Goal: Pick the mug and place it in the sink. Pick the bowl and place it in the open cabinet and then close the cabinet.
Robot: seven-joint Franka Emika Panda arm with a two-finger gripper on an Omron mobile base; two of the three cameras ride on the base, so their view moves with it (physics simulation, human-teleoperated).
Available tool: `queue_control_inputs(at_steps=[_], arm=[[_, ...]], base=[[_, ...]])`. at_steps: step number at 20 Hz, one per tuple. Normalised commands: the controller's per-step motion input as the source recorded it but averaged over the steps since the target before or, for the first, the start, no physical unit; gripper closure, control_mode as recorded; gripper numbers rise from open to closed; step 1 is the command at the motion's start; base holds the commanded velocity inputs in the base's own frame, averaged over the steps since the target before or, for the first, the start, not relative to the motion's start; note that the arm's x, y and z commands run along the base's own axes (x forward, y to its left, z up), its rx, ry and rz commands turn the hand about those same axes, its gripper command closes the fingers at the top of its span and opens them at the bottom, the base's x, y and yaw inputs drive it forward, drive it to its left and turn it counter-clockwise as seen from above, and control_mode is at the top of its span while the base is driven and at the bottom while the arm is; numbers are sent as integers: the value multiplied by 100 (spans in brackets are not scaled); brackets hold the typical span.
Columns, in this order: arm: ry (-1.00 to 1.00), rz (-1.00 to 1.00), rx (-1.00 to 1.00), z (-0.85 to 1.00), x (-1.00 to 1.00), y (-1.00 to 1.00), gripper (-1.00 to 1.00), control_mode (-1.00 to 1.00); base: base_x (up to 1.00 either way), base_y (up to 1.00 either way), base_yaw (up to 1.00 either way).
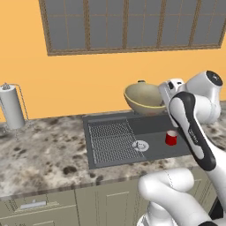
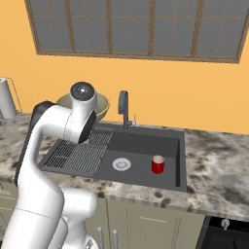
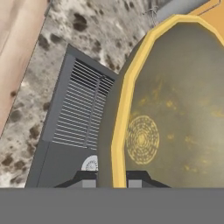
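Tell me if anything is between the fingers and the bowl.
Nothing visible. In the hand view the fingers straddle the bowl rim, one on each side, and the bowl is lifted above the sink. The mug already stands in the basin.

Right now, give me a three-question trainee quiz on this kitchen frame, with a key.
1. True or false: the red mug stands upright in the sink basin.
2. What does the gripper hold? A) the mug B) the rim of the tan bowl C) the faucet
3. Fill in: the paper towel roll stands on the counter to the ____ of the sink in the left base view.

Key: 1 true. 2 B, the fingertips straddle the rim in the hand view, and the bowl is lifted above the sink's back edge. 3 left.
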Motion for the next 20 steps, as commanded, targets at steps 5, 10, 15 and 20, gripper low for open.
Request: queue_control_inputs(at_steps=[5, 10, 15, 20], arm=[[2, 0, 0, 0, 3, 8, 100, -100], [2, 0, 0, 0, 4, 3, 100, -100], [0, 0, 0, 0, 0, 0, 100, 100], [0, 0, 0, 0, 0, 0, 100, 100]], base=[[0, 0, 0], [0, 0, 0], [0, 0, 0], [-10, 0, 0]])
